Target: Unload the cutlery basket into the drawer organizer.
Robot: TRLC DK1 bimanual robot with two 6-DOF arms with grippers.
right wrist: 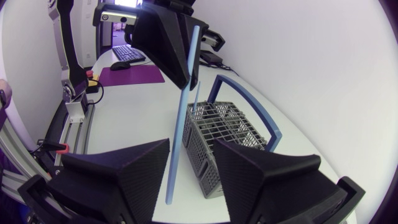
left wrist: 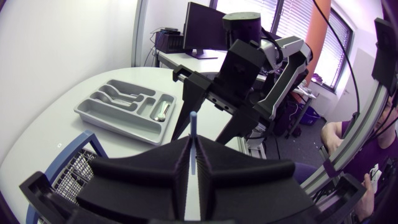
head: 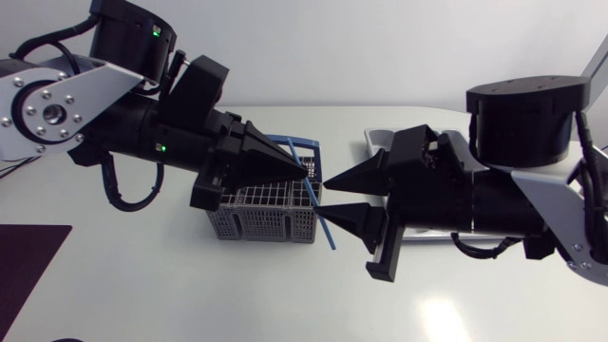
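Observation:
A long blue utensil hangs slanted over the grey wire cutlery basket, with my left gripper shut on its upper end. In the left wrist view the utensil sticks out ahead of the closed fingers. My right gripper faces the left one, and its fingers stand apart on either side of the utensil's lower part. In the right wrist view the blue utensil runs between those fingers with a gap on each side. The basket has a blue handle. The grey drawer organizer holds spoons.
The organizer lies at the back right, mostly hidden under my right arm. A dark purple mat lies at the table's front left. Bare white table surrounds the basket in front.

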